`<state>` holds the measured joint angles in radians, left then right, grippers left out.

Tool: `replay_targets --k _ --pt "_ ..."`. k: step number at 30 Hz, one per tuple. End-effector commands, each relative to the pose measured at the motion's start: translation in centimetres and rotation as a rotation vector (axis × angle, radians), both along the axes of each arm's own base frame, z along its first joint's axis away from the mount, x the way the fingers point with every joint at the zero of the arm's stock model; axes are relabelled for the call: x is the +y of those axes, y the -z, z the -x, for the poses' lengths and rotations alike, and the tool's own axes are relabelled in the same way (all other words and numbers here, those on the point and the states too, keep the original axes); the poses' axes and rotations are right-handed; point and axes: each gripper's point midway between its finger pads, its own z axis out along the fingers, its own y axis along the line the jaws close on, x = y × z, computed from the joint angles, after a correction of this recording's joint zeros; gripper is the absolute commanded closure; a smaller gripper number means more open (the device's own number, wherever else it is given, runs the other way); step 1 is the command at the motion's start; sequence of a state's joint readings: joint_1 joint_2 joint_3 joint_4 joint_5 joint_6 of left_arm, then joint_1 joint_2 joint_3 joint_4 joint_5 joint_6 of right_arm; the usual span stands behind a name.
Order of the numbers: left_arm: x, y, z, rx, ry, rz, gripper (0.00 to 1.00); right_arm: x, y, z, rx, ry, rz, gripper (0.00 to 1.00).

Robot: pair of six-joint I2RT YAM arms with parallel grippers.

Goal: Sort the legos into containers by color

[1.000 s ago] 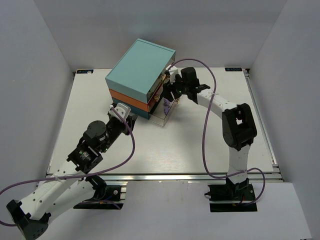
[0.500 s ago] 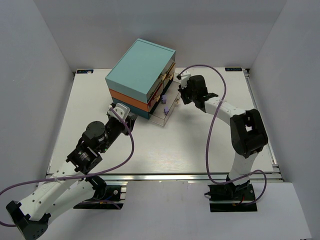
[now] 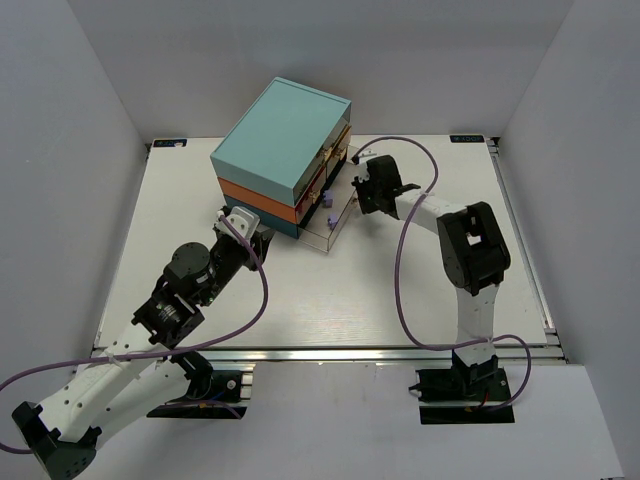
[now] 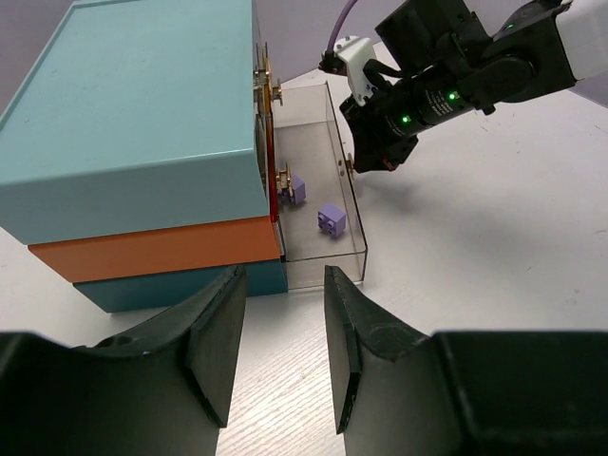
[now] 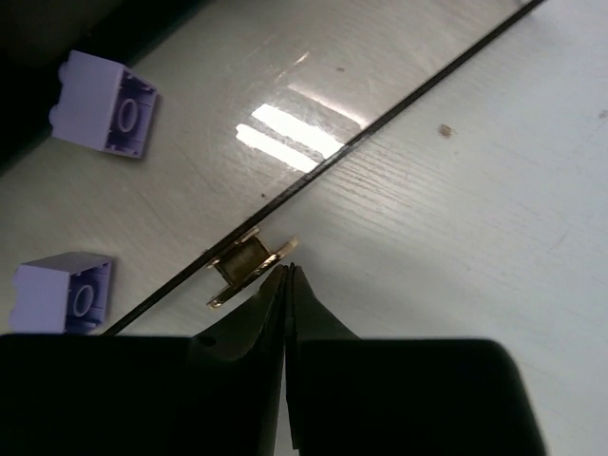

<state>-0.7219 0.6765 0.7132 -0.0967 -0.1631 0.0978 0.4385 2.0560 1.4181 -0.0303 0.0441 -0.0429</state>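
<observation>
Right end effector, withdrawn and snapped shut empty, is now nosing the brass knob of the clear plastic drawer, probably pushing it closed.

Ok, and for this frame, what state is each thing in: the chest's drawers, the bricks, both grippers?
Clear plastic bottom drawer: pulled out, holding two bricks.
Two lavender studded bricks: lying loose in that drawer, apart.
Upper drawers of the teal, orange and blue chest: pushed in.
Right gripper: shut, empty, tips at the drawer's small brass handle.
Left gripper: open, empty, near the chest's corner.
</observation>
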Motion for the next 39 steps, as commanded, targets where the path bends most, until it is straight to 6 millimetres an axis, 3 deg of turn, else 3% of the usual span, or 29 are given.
replay_targets --k 1,4,10,11,12,14,18,23,28,39 --pt "0.0 -0.8 0.2 -0.024 0.013 0.014 0.51 2.1 -2.8 -1.3 -0.052 -0.036 -0.110 0.94" --pt "-0.1 -0.7 0.2 -0.022 0.015 0.009 0.51 3.7 -3.4 -1.1 -0.037 -0.079 -0.173 0.79" --pt "-0.1 -0.6 0.1 -0.018 0.012 0.006 0.51 5.8 -3.7 -1.8 0.000 -0.127 -0.215 0.62" --pt "-0.1 -0.5 0.1 -0.016 0.010 0.006 0.51 5.8 -2.9 -1.9 0.023 -0.125 -0.216 0.60" --pt "-0.1 -0.5 0.1 -0.017 0.010 0.005 0.51 6.4 -3.7 -2.3 0.011 -0.132 -0.229 0.58" --pt "-0.1 -0.4 0.0 -0.016 0.007 0.004 0.51 7.0 -2.9 -2.4 0.035 -0.143 -0.236 0.54" --pt "-0.1 -0.3 -0.1 -0.013 0.004 -0.001 0.51 7.9 -3.3 -3.4 0.049 -0.147 -0.280 0.47" --pt "-0.1 -0.2 -0.1 -0.012 0.004 -0.004 0.51 9.2 -3.5 -2.8 0.091 -0.170 -0.368 0.38" --pt "-0.1 -0.1 -0.2 -0.009 0.003 -0.006 0.51 9.6 -4.6 -2.6 0.085 -0.183 -0.419 0.37" --pt "0.0 -0.4 0.0 -0.019 0.007 0.002 0.51 9.8 -7.9 0.3 0.074 -0.224 -0.537 0.37"
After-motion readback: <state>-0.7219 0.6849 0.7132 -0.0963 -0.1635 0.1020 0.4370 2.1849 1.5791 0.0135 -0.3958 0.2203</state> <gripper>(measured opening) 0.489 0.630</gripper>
